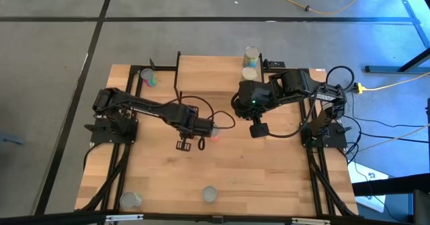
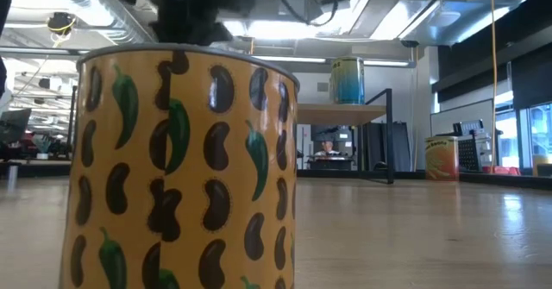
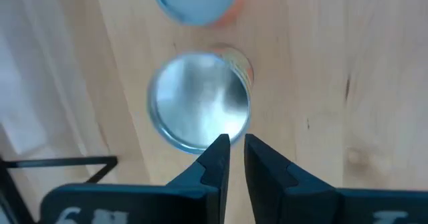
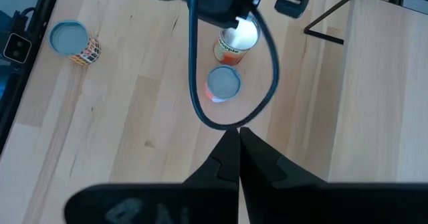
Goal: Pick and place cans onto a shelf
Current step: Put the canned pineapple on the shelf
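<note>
High view: cans (image 1: 209,195) near table edge (image 1: 215,215)

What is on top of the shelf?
The shelf carries one teal-and-yellow can in the low view. A large bean-patterned can blocks the shelf's left part, so anything there stays hidden.

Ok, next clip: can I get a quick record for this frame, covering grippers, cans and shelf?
left gripper: over mid-table, fingers close together, holding nothing
right gripper: raised over the table, shut, empty
silver-topped can: upright on the table, just past the left fingertips
orange-sided can: upright, next to the silver-topped one
shelf: at the table's far side
teal can: standing on the shelf top
bean-label can: on the table, close to the low camera
</note>
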